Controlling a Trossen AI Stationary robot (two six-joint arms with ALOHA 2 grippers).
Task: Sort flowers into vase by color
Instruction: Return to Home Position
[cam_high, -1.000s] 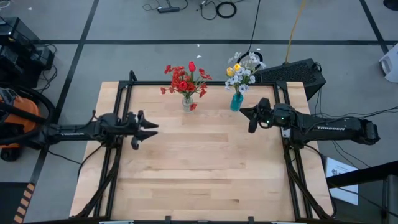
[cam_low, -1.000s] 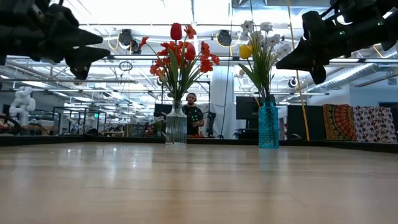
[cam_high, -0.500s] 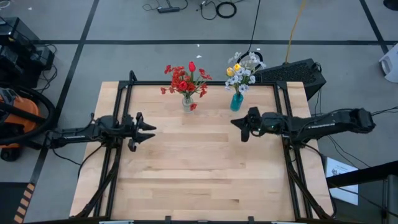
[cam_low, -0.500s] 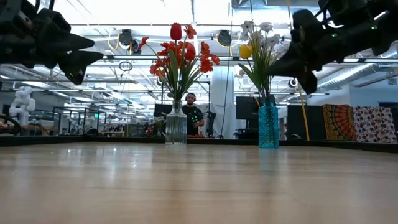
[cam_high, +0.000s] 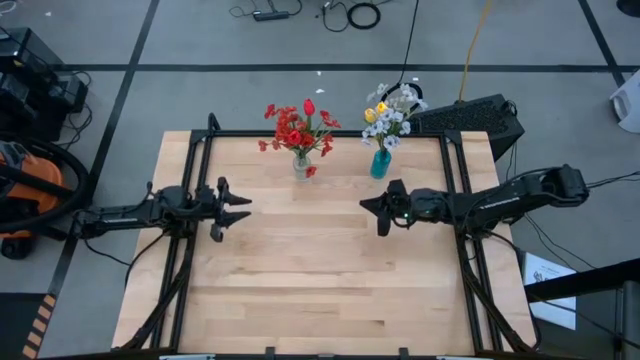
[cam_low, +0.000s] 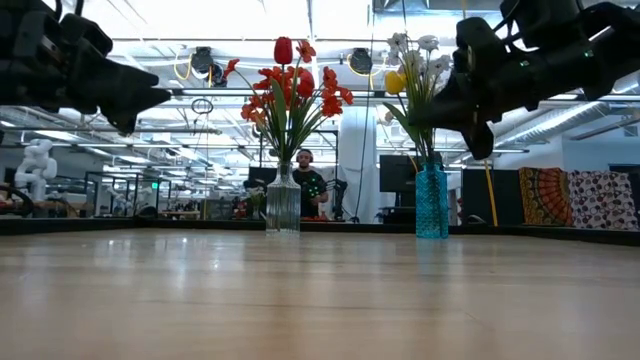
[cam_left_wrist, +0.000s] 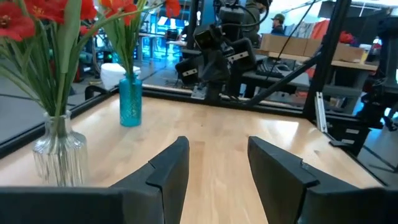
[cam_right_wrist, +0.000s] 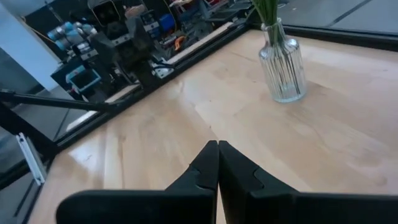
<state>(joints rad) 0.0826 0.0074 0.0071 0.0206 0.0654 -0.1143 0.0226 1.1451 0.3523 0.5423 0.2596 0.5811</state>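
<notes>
Red flowers (cam_high: 297, 125) stand with their stems in a clear glass vase (cam_high: 300, 166) on the table's far side. White and yellow flowers (cam_high: 390, 113) stand in a blue vase (cam_high: 380, 164) to its right. My left gripper (cam_high: 243, 208) hovers open above the table's left part, level, with nothing between its fingers (cam_left_wrist: 174, 168). My right gripper (cam_high: 366, 206) is shut and empty. It hangs above the table's middle, nearer than the blue vase (cam_low: 432, 200).
Black frame rails (cam_high: 320, 133) run along the table's far, left and right edges. A wide stretch of bare wood (cam_high: 320, 280) lies between the arms and toward the near edge. A person (cam_low: 307, 190) stands in the room far behind the vases.
My right gripper has stretched from beside the blue vase toward the table's middle, going left and a little down, and has stayed shut. The vases and flowers have not moved.
</notes>
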